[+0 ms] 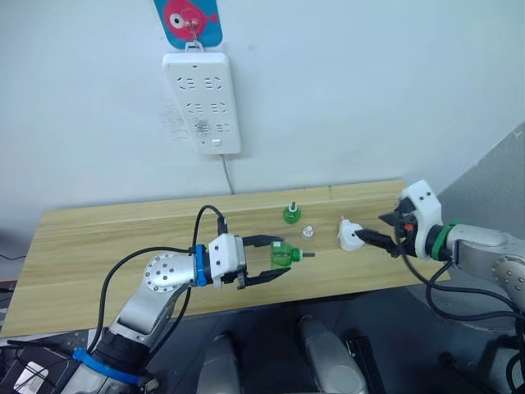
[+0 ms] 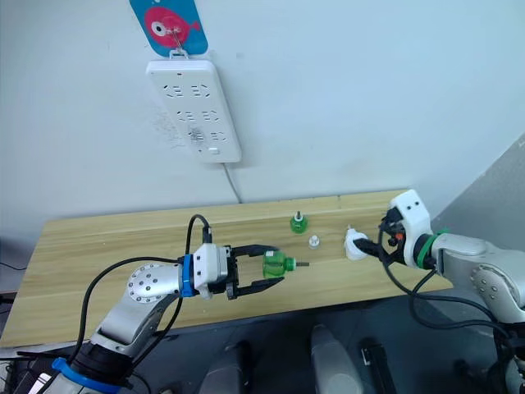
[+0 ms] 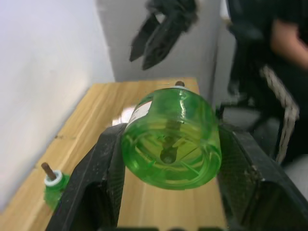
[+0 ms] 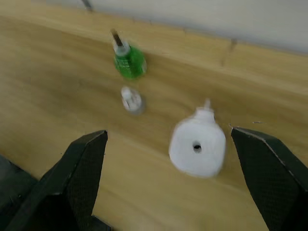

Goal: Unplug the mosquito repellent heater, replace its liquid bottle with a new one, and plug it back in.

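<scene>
Left hand [image 1: 275, 264]: lower centre of the head view, black textured fingers clamped on a green bottle.
Held bottle [image 1: 285, 254]: round, translucent green plastic, lying sideways between the fingers, thin stem pointing toward the right side of the frame; no cap on it.
Right hand [image 1: 371, 238]: right of centre, black fingers spread wide, gripping nothing, tips well above the table, still short of the heater.
Heater [image 1: 350, 235]: small white rounded plastic unit with a round hole on top, resting on the surface right of centre, not plugged in.
Other bottle [image 1: 291, 214]: green, upright, bare stem, near the middle of the frame.
White cap [image 1: 308, 232]: small, loose, between that bottle and the heater.
Surface [image 1: 98, 246]: long, pale wood grain.
Power strip [image 1: 202, 103]: white, hung on the wall, upper left.
</scene>
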Controlling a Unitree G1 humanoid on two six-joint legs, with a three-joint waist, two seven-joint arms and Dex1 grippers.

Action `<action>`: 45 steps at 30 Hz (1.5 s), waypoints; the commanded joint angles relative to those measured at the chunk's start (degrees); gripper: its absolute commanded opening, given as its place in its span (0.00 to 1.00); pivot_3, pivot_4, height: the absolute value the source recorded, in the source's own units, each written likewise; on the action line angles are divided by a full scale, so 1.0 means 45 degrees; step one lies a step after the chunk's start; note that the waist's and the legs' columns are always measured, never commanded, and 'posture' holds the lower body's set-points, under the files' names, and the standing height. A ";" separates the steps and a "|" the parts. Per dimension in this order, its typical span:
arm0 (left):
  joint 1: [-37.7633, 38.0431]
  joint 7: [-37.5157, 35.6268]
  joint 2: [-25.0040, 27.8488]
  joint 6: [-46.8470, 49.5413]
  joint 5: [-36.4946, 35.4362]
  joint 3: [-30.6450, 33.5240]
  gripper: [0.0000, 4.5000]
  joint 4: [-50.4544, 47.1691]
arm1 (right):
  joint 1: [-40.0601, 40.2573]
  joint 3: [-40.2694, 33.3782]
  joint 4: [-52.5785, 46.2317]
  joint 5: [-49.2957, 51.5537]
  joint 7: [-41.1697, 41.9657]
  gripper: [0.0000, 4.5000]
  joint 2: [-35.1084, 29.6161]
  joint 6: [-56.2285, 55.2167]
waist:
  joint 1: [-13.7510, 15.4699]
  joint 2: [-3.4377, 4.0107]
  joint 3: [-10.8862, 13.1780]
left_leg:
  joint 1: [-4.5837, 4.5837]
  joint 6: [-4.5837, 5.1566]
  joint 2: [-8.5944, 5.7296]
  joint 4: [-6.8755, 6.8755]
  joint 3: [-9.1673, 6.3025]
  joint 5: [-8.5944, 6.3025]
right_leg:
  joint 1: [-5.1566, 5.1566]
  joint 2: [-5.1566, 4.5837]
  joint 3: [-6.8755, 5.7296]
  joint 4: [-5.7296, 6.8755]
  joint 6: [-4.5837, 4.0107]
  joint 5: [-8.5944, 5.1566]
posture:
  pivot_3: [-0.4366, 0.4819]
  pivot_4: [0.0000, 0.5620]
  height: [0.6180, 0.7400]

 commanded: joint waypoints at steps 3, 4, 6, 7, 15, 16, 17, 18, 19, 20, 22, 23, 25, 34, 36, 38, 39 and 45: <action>0.0517 -0.0528 0.0060 -0.1971 0.0721 0.0193 0.53 0.0937 | -0.1264 0.0952 0.0738 -0.1679 -0.0859 0.94 0.0768 0.2273 | 0.0001 0.0000 0.0005 | -0.0002 0.0011 0.0002 0.0000 0.0019 -0.0007 | -0.0006 0.0000 0.0022 -0.0007 0.0009 0.0003 | 0.23 0.52 1.00; 0.0637 -0.0532 0.0061 -0.2067 0.0787 0.0182 0.53 0.0952 | -0.1445 0.0955 0.0929 -0.1804 -0.0953 0.94 0.1050 0.2655 | 0.0000 -0.0001 0.0006 | -0.0003 0.0017 0.0001 0.0000 0.0026 -0.0010 | -0.0007 -0.0001 0.0031 -0.0007 0.0021 0.0008 | 0.23 0.52 1.00; 0.0976 -0.0502 0.0074 -0.2070 0.0828 0.0209 0.53 0.0893 | -0.1869 0.0763 0.1469 -0.2060 -0.1320 0.94 0.1929 0.3515 | 0.0005 0.0004 0.0010 | -0.0002 0.0027 0.0001 0.0000 0.0039 -0.0016 | -0.0008 0.0000 0.0043 -0.0010 0.0031 0.0013 | 0.24 0.52 1.00; 0.1161 -0.0492 0.0126 -0.2058 0.0864 0.0238 0.53 0.0831 | -0.2144 0.0751 0.1858 -0.2293 -0.1540 0.94 0.2439 0.3878 | 0.0000 0.0004 0.0010 | -0.0002 0.0032 0.0001 0.0000 0.0046 -0.0019 | -0.0009 0.0000 0.0050 -0.0008 0.0053 0.0023 | 0.25 0.52 1.00; 0.1801 -0.0239 0.0294 -0.1632 0.1025 0.0531 0.53 0.0254 | -0.3637 0.0529 0.4215 -0.3892 -0.1878 0.94 0.4802 0.4908 | 0.0032 0.0021 0.0022 | 0.0003 0.0039 -0.0002 0.0007 0.0075 -0.0023 | -0.0011 0.0003 0.0089 -0.0010 0.0083 0.0041 | 0.31 0.51 1.00; 0.1825 -0.0216 0.0300 -0.1592 0.1047 0.0552 0.53 0.0219 | -0.3703 0.0570 0.4348 -0.4064 -0.1817 0.94 0.4891 0.4860 | 0.0039 0.0021 0.0022 | 0.0003 0.0039 -0.0002 0.0007 0.0078 -0.0023 | -0.0011 0.0002 0.0092 -0.0014 0.0084 0.0042 | 0.31 0.50 1.00; 0.1855 -0.0159 0.0293 -0.1520 0.1067 0.0590 0.53 0.0164 | -0.3790 0.0705 0.4542 -0.4267 -0.1723 0.94 0.4973 0.4706 | 0.0038 0.0022 0.0021 | 0.0002 0.0040 -0.0002 0.0006 0.0078 -0.0023 | -0.0009 0.0002 0.0091 -0.0017 0.0086 0.0042 | 0.32 0.50 1.00; 0.1876 -0.0116 0.0288 -0.1466 0.1082 0.0615 0.53 0.0121 | -0.3848 0.0793 0.4676 -0.4455 -0.1618 0.94 0.5039 0.4602 | 0.0038 0.0021 0.0021 | 0.0003 0.0041 -0.0002 0.0006 0.0081 -0.0024 | -0.0010 0.0002 0.0093 -0.0017 0.0088 0.0044 | 0.32 0.50 1.00; 0.1903 -0.0069 0.0286 -0.1381 0.1075 0.0640 0.53 0.0055 | -0.3893 0.0928 0.4796 -0.4658 -0.1495 0.94 0.5053 0.4433 | 0.0038 0.0021 0.0021 | 0.0003 0.0042 -0.0001 0.0004 0.0082 -0.0025 | -0.0011 0.0002 0.0092 -0.0016 0.0092 0.0046 | 0.33 0.49 1.00; 0.1922 -0.0038 0.0286 -0.1318 0.1070 0.0655 0.53 0.0007 | -0.3922 0.1014 0.4879 -0.4830 -0.1383 0.94 0.5066 0.4317 | 0.0036 0.0022 0.0021 | 0.0003 0.0044 0.0001 0.0003 0.0082 -0.0026 | -0.0011 0.0004 0.0091 -0.0016 0.0100 0.0051 | 0.33 0.49 1.00; 0.1959 -0.0019 0.0321 -0.1230 0.1058 0.0674 0.53 -0.0092 | -0.3980 0.1220 0.5047 -0.5224 -0.1113 0.94 0.5051 0.3953 | 0.0027 0.0022 0.0021 | 0.0003 0.0046 0.0001 0.0001 0.0082 -0.0027 | -0.0015 0.0005 0.0092 -0.0014 0.0105 0.0054 | 0.33 0.49 1.00; 0.1969 -0.0015 0.0340 -0.1201 0.1060 0.0677 0.53 -0.0118 | -0.4007 0.1273 0.5133 -0.5369 -0.0991 0.94 0.5068 0.3841 | 0.0026 0.0022 0.0022 | 0.0004 0.0046 0.0002 0.0000 0.0082 -0.0027 | -0.0016 0.0006 0.0092 -0.0014 0.0109 0.0056 | 0.33 0.48 1.00; 0.1972 0.0002 0.0371 -0.1165 0.1063 0.0670 0.53 -0.0145 | -0.4054 0.1517 0.5261 -0.5686 -0.0651 0.94 0.5021 0.3483 | 0.0023 0.0022 0.0021 | 0.0003 0.0047 0.0002 0.0000 0.0085 -0.0027 | -0.0018 0.0006 0.0093 -0.0013 0.0114 0.0059 | 0.33 0.48 1.00; 0.1761 -0.0095 0.0415 -0.1088 0.1026 0.0643 0.53 -0.0125 | -0.4465 0.1779 0.6255 -0.6811 0.0326 0.94 0.5428 0.2607 | 0.0009 0.0022 0.0021 | 0.0004 0.0046 0.0001 0.0003 0.0089 -0.0027 | -0.0018 0.0006 0.0097 -0.0011 0.0119 0.0062 | 0.32 0.47 1.00; 0.1739 -0.0127 0.0428 -0.1065 0.1003 0.0642 0.53 -0.0120 | -0.4597 0.1881 0.6665 -0.7123 0.0456 0.94 0.5563 0.2287 | 0.0005 0.0022 0.0021 | 0.0004 0.0047 0.0001 0.0001 0.0089 -0.0027 | -0.0018 0.0007 0.0096 -0.0012 0.0120 0.0062 | 0.32 0.47 1.00; 0.1724 -0.0178 0.0446 -0.1024 0.0973 0.0627 0.53 -0.0140 | -0.4773 0.1990 0.7192 -0.7457 0.0605 0.94 0.5746 0.1945 | 0.0000 0.0022 0.0021 | 0.0004 0.0047 0.0001 0.0001 0.0089 -0.0028 | -0.0018 0.0007 0.0095 -0.0012 0.0124 0.0064 | 0.32 0.47 1.00; 0.1714 -0.0201 0.0452 -0.1017 0.0968 0.0619 0.53 -0.0144 | -0.4841 0.2019 0.7389 -0.7589 0.0681 0.94 0.5819 0.1830 | -0.0006 0.0022 0.0021 | 0.0004 0.0047 0.0001 0.0001 0.0088 -0.0028 | -0.0018 0.0007 0.0095 -0.0012 0.0124 0.0065 | 0.32 0.47 1.00; 0.1684 -0.0218 0.0383 -0.0939 0.0996 0.0582 0.53 -0.0197 | -0.5179 0.2114 0.8336 -0.8242 0.1107 0.94 0.6152 0.1291 | -0.0009 0.0022 0.0021 | 0.0004 0.0047 0.0001 0.0002 0.0091 -0.0028 | -0.0018 0.0007 0.0098 -0.0011 0.0128 0.0066 | 0.33 0.47 1.00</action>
